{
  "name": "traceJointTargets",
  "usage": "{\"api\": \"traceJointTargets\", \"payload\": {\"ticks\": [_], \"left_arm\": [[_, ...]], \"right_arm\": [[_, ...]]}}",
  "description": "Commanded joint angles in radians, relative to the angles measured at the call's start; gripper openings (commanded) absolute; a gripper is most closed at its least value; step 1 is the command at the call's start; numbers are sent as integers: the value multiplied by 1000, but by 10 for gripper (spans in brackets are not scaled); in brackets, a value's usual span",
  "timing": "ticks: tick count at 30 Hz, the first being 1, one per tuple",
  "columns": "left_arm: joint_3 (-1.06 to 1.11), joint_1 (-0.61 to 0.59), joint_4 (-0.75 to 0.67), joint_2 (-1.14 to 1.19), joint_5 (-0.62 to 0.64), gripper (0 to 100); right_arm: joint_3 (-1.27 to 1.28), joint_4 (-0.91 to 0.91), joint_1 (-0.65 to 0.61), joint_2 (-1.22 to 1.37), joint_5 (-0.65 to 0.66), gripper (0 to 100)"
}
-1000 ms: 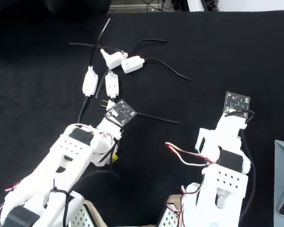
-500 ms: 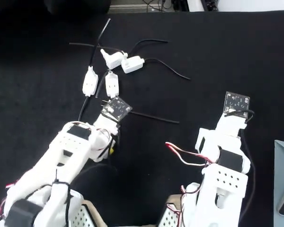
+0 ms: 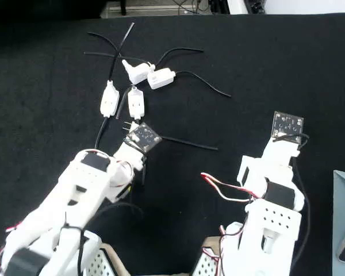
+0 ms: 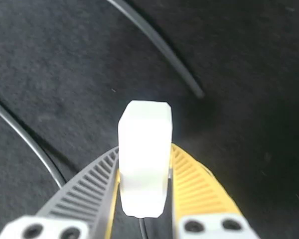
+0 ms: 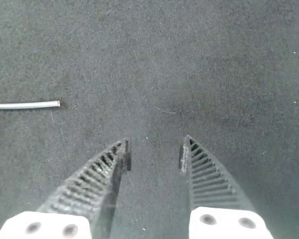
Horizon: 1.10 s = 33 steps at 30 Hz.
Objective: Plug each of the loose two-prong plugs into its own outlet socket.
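Left arm point(image 3: 75, 195) has eased back slightly over the black counter point(image 3: 276, 69); its gripper point(image 4: 144, 152) clamps a white block point(image 4: 144, 129) (a loose plug's prongs near an outlet socket point(image 3: 136, 102), not touching). Right gripper point(image 5: 154, 152) hangs parted above bare counter.

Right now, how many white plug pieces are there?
6: the near pair side by side, the far pair close together, the loose plug by the left gripper's camera board, and the held piece in the left gripper.
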Motion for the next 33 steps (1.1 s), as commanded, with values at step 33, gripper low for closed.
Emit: {"api": "traceJointTargets", "payload": {"ticks": [33], "left_arm": [[96, -328, -126, -239, -11, 314]], "right_arm": [[7, 3, -14, -12, 2, 162]]}}
